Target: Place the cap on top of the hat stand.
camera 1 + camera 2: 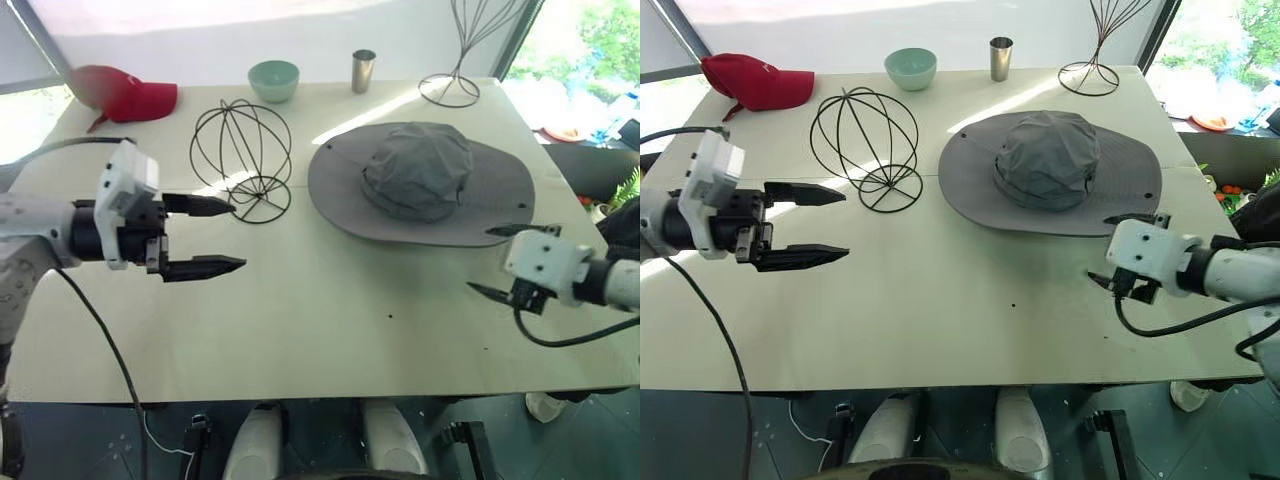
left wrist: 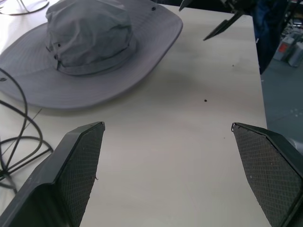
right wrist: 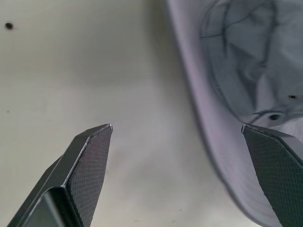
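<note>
Your soft, light red fabric cap (image 1: 755, 82) lies at the desk's (image 1: 940, 330) far left corner; pinch its stiff brim. Both tools, left tool (image 1: 808, 226) and right tool (image 1: 502, 262), gape empty.

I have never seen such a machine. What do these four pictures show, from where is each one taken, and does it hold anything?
It is a humanoid robot with two arms. Two pictures come from its head, looking down at a table; two come from cameras on its wrists. The left gripper and the right gripper are both open and hold nothing. On the table lie a red cap, a globe-shaped wire hat stand, a wide grey hat, a green bowl, a metal cup and a taller wire stand.
</note>
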`<state>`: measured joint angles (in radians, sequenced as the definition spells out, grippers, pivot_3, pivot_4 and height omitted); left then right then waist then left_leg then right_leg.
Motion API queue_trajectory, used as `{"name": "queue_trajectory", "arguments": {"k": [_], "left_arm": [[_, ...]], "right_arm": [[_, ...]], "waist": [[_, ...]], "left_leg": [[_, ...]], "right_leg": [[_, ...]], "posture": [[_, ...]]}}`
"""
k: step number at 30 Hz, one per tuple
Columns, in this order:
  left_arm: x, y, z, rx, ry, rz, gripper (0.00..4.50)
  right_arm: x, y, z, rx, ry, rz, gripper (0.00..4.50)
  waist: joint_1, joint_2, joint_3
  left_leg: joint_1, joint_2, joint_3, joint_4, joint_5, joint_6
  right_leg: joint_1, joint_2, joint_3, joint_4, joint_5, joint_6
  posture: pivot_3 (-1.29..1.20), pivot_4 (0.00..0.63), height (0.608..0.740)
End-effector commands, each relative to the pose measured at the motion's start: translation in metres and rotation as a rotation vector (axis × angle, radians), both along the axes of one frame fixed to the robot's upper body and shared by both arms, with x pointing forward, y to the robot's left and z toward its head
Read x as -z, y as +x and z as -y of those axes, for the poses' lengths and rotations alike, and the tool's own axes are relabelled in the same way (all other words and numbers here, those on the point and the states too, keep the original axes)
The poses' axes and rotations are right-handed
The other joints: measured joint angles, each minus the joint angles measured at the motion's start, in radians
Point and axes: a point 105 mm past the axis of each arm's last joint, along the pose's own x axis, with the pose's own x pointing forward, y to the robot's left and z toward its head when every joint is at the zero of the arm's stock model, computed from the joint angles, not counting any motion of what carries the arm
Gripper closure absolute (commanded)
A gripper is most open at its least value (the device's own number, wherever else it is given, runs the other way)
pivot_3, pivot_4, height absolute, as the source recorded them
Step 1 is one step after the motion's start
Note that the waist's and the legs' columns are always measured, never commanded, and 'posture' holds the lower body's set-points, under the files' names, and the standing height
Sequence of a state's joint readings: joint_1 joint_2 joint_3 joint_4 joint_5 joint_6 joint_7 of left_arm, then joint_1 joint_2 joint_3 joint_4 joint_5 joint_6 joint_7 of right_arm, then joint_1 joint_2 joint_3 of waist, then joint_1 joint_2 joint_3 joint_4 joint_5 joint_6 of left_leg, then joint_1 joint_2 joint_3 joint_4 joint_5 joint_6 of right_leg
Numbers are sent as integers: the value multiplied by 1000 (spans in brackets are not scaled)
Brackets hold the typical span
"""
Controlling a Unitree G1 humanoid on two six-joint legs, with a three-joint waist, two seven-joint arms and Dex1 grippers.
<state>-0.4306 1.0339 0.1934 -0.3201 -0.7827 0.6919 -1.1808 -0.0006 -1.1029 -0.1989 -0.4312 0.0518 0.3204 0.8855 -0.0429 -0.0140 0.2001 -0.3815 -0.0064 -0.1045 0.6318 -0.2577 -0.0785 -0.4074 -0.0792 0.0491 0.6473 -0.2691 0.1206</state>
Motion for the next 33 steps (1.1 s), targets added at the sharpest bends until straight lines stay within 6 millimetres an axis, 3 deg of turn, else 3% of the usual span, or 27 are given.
{"name": "queue_trajectory", "arguments": {"k": [1, 5, 10, 16, 19, 26, 29, 33], "left_arm": [[-6, 1, 3, 10, 8, 40, 0], [-7, 1, 4, 3, -1, 40, 0], [-7, 2, 6, -11, -12, 43, 0], [-10, 3, 7, -21, -19, 57, 0], [-10, 2, 6, -29, -20, 61, 0], [-9, 1, 2, -53, -19, 61, 0], [-8, 1, 3, -56, -23, 61, 0], [-9, 2, 0, -74, -36, 67, 0]], "right_arm": [[-4, 12, -5, 4, -17, 80, 29], [-1, 20, -16, -11, 22, 84, 29], [16, 52, -29, -22, 27, 108, 29], [33, 96, -32, 58, 8, 176, 29], [37, 99, -37, 34, 20, 164, 757], [29, 99, -39, 42, 79, 176, 4357], [24, 101, -38, 67, 121, 186, 4440], [-16, 100, -55, 75, 429, 210, 4440]], "waist": [[-3, 0, 0], [-1, 0, 0], [-2, -1, 0], [-2, -1, 0], [-2, -2, -1], [-2, -2, -1], [-2, -2, -1], [-5, -1, 0]], "left_leg": [[0, 0, 0, 0, 0, 0], [0, 0, -1, -1, 0, 0], [1, 0, -1, 0, 0, 0], [0, 0, -1, 0, 0, 0], [1, 0, -1, 0, 0, 0], [0, 0, -1, -1, 0, 0], [0, 0, -1, -1, 0, 0], [1, 0, -1, -1, 0, 0]], "right_leg": [[0, 0, 0, 0, 0, 0], [0, 0, 0, 0, 0, 0], [0, 0, 0, 0, 0, 0], [0, 0, 0, 0, 0, 0], [0, 0, 0, 1, 0, 0], [0, 0, 0, 1, 0, 0], [0, 0, 0, 1, 0, 0], [0, 0, 0, 1, 0, 0]], "posture": [[0, 150, 740], [0, 150, 740], [0, 150, 740], [0, 150, 740], [0, 150, 740], [0, 150, 740], [0, 150, 740], [0, 150, 740]]}}
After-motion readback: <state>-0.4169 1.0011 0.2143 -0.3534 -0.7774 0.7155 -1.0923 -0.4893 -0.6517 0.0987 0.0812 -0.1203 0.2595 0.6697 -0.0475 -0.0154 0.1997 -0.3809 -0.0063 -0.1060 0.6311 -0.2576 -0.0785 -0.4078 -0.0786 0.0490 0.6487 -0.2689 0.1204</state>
